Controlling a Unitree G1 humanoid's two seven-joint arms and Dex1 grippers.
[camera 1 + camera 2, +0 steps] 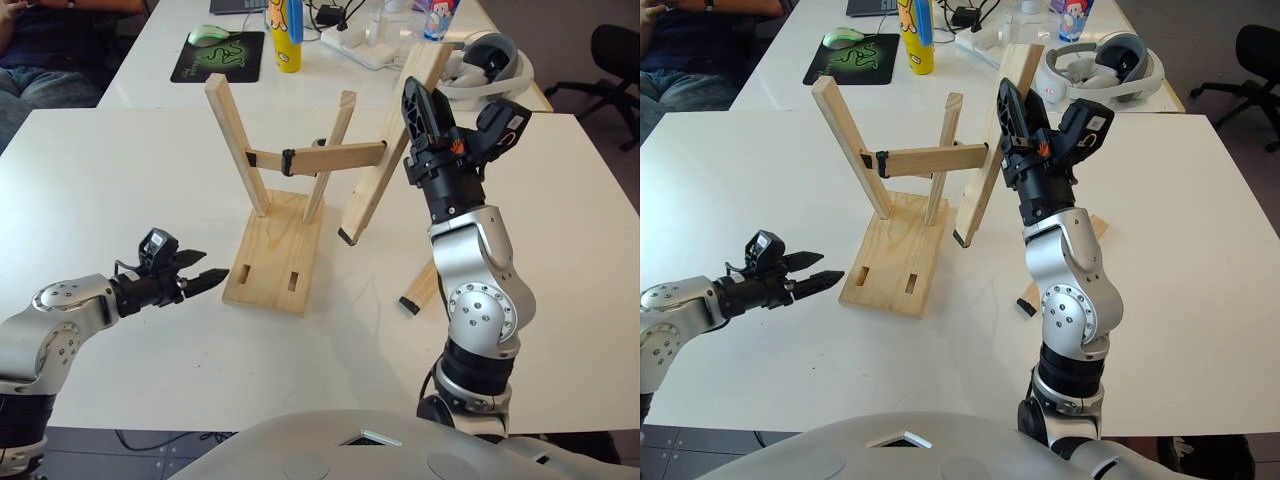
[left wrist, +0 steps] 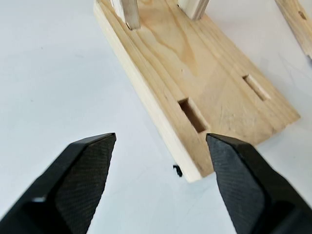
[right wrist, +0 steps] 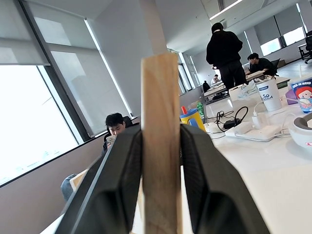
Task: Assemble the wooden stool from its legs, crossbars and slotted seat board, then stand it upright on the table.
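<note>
The seat board (image 1: 275,245) lies flat on our table (image 1: 120,180), its two empty slots (image 1: 245,272) at the near end. Our right gripper (image 1: 418,105) clamps a tilted leg (image 1: 368,190) whose low end hangs right of the board, beyond those slots. Our left gripper (image 1: 208,266), fingers apart, is nearer them.

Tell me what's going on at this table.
The robot is partway through an assembly. The seat board lies flat on the table with two legs standing in it, joined by a crossbar. The right gripper holds a third leg tilted beside them. The left gripper hovers open near the board's two empty slots.
</note>
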